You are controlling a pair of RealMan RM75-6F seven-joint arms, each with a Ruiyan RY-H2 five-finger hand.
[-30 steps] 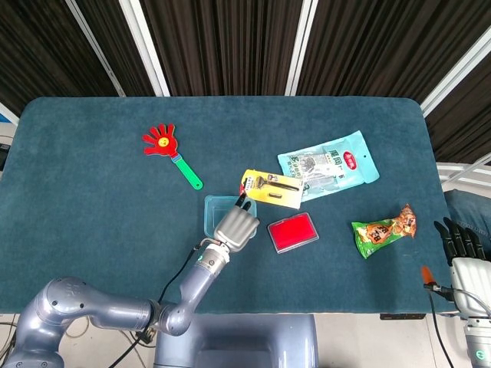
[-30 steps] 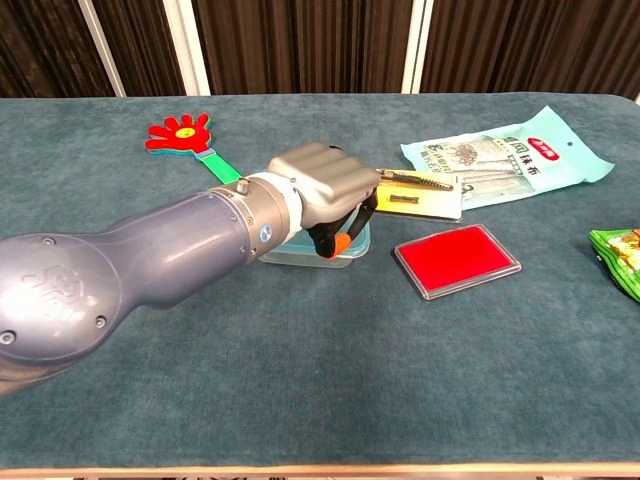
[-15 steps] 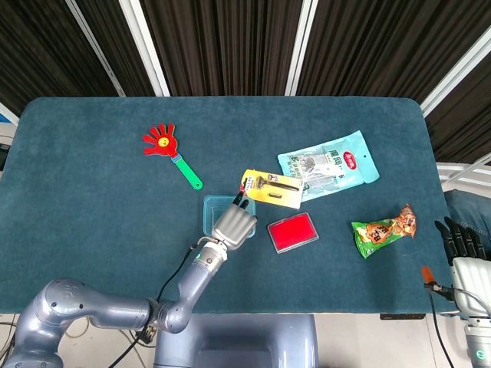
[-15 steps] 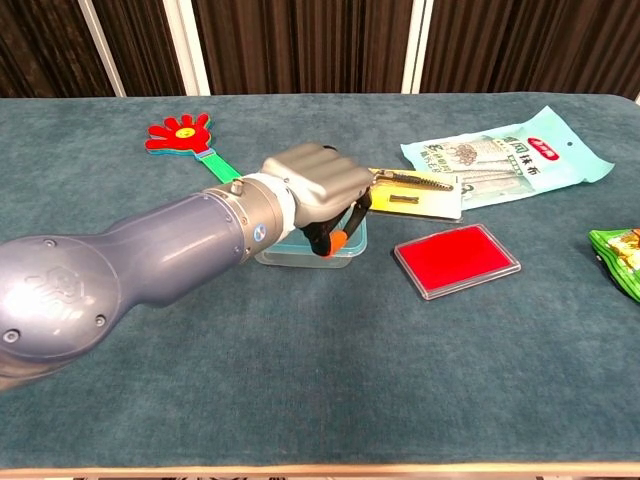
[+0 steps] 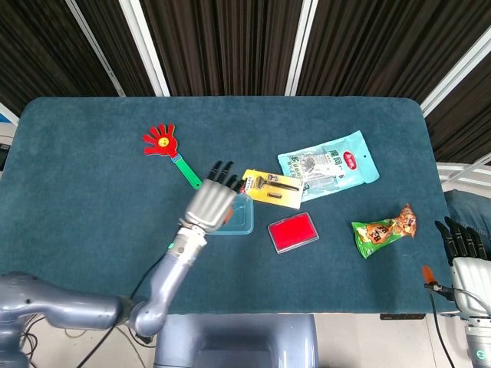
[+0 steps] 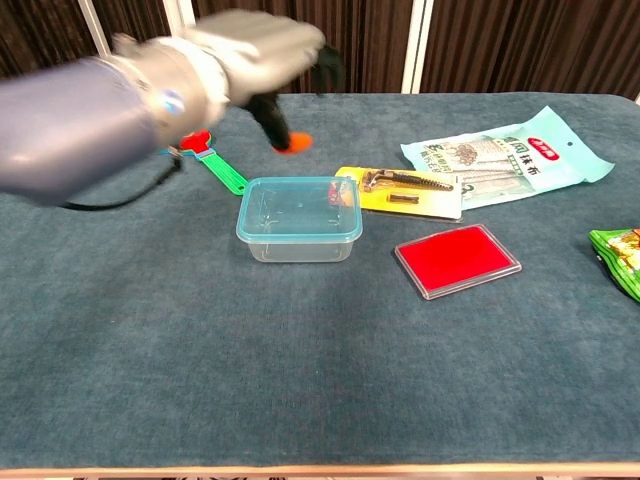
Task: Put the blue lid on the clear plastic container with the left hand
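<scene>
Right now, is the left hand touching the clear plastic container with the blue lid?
Apart. In the chest view the left hand is raised, blurred, well above the clear plastic container with the blue lid, with table cloth visible between them.

Surface: table (image 5: 92,222) covered in teal cloth.
Landmark: clear container with blue lid (image 6: 299,217), resting on the cloth near mid-table.
Hand-shaped clapper (image 5: 169,150): red, green handle, far-left of container.
Yellow tool card (image 6: 402,192): just right of container, far side.
Red flat case (image 6: 457,259): right of container, nearer the front edge.
Pale blue pouch (image 5: 328,165): beyond the card.
Green snack bag (image 5: 384,228): far right.
</scene>
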